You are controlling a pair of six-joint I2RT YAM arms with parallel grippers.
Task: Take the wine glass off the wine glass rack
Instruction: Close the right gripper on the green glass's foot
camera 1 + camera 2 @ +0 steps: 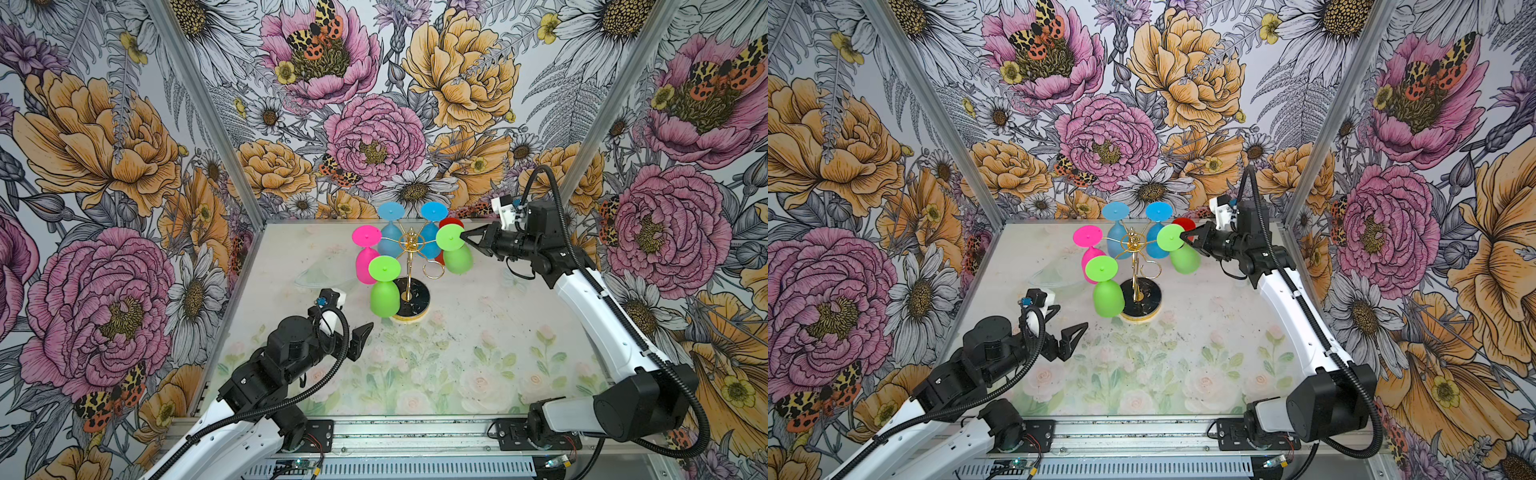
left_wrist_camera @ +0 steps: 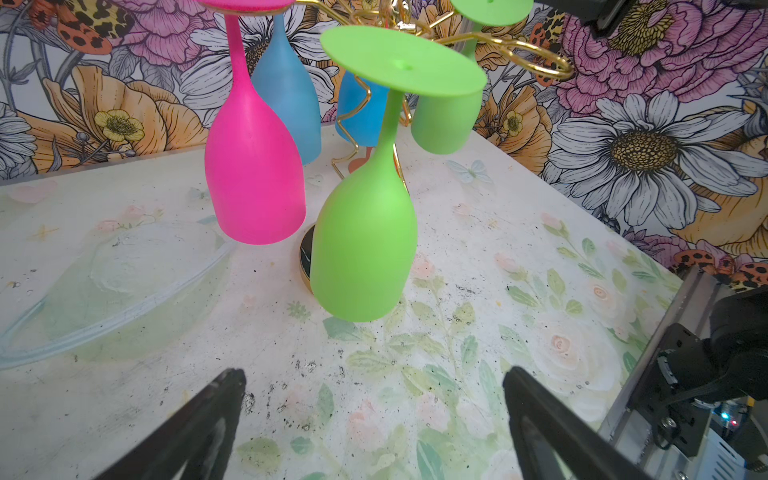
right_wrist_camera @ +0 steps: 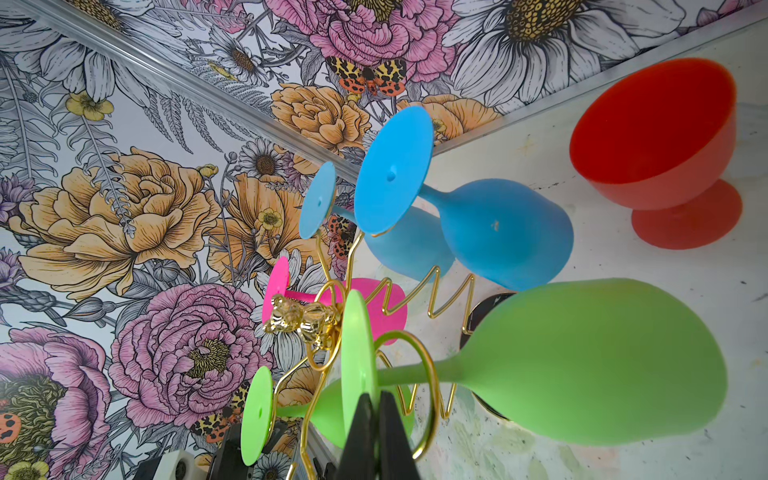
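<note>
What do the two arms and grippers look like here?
The left arm and right arm have white link shells and black joint housings, each trailed by a black corrugated cable hose. The left gripper and right gripper have black triangular fingers tapering to points.

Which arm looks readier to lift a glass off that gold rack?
Right: the right gripper is shut on the foot of a green glass on the rack; the left gripper is open, touching nothing.

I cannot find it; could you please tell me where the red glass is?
In a top view, the red glass stands on the table at the right rear, behind the green glass the right gripper pinches.
</note>
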